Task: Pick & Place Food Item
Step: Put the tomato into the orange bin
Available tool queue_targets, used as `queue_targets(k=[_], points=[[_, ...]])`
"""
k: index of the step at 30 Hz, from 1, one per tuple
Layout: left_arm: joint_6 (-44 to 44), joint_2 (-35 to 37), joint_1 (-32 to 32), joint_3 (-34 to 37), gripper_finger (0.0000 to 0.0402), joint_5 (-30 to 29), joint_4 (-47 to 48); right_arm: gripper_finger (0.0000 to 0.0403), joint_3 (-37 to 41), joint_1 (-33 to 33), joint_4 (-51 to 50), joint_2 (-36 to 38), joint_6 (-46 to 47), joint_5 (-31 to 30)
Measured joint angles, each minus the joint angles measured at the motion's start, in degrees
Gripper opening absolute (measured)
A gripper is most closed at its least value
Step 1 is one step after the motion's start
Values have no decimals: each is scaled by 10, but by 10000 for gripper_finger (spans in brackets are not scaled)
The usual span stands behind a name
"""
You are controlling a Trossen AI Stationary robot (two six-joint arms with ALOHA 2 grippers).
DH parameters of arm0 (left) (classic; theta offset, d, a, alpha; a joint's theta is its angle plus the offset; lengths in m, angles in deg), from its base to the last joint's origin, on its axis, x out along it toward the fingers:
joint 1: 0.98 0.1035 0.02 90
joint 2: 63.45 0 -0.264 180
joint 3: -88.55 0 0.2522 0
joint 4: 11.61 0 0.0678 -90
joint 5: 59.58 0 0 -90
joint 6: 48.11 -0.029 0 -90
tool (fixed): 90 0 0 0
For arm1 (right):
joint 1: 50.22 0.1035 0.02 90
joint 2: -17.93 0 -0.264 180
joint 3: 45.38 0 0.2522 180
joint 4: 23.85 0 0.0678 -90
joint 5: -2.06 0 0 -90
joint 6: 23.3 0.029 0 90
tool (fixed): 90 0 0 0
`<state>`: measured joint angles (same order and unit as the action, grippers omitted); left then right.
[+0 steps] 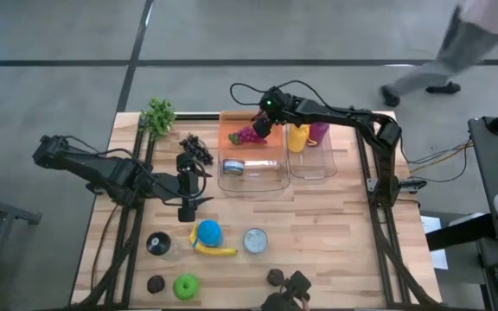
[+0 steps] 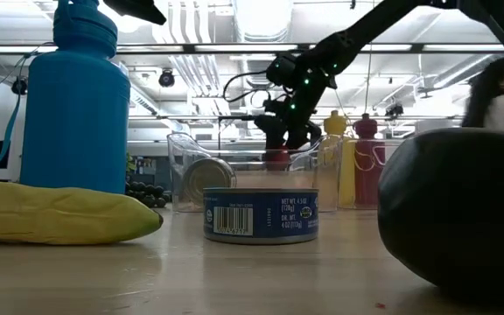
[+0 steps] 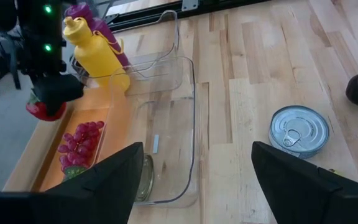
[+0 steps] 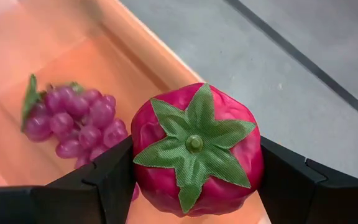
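Observation:
My right gripper [image 1: 260, 123] is shut on a red toy strawberry [image 4: 194, 149] with a green leaf cap, above the far end of the orange tray [image 1: 232, 126]. The strawberry also shows in the left wrist view [image 3: 45, 109]. A bunch of purple grapes [image 1: 245, 136] lies in the tray, also seen in the right wrist view [image 4: 73, 121]. My left gripper [image 1: 187, 210] is open and empty over the table's middle, near the blue bottle [image 1: 207, 231]. My right gripper pinches the strawberry's two opposite sides [image 4: 143, 149] between its two fingers, the leaf cap [image 4: 194, 144] facing the wrist camera. The fingers come from above, pointing down. The strawberry is lifted clear over the tray.
Two clear bins [image 1: 253, 173] [image 1: 311, 160] stand by the tray; one holds a can [image 1: 233, 167], the other a yellow bottle [image 1: 297, 136] and a purple one. A tin [image 1: 255, 240], banana [image 1: 214, 250], green apple [image 1: 185, 286], black grapes [image 1: 195, 149], a leafy bunch [image 1: 158, 115] lie about. A person walks beyond the table.

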<state>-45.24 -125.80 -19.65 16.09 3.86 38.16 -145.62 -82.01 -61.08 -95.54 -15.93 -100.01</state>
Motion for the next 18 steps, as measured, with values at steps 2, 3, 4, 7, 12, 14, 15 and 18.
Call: queue_targets(k=[2,3,4,7,12,14,15,18], points=[[0,0,0,0,307,0,0,265,0,0,-9,-5,0,0],[0,0,0,0,308,0,0,265,0,0,-5,-7,-1,0],[0,0,0,0,308,0,0,265,0,0,-5,-7,-1,1],[0,0,0,0,306,0,0,265,0,0,-3,-8,-3,1],[0,0,0,0,300,0,0,283,0,0,-4,-9,-18,2],[0,0,0,0,299,0,0,295,0,0,-5,-8,-18,2],[0,0,0,0,299,0,0,301,0,0,-5,-7,-19,2],[0,0,0,0,301,0,0,317,0,0,-4,-5,-18,2]])
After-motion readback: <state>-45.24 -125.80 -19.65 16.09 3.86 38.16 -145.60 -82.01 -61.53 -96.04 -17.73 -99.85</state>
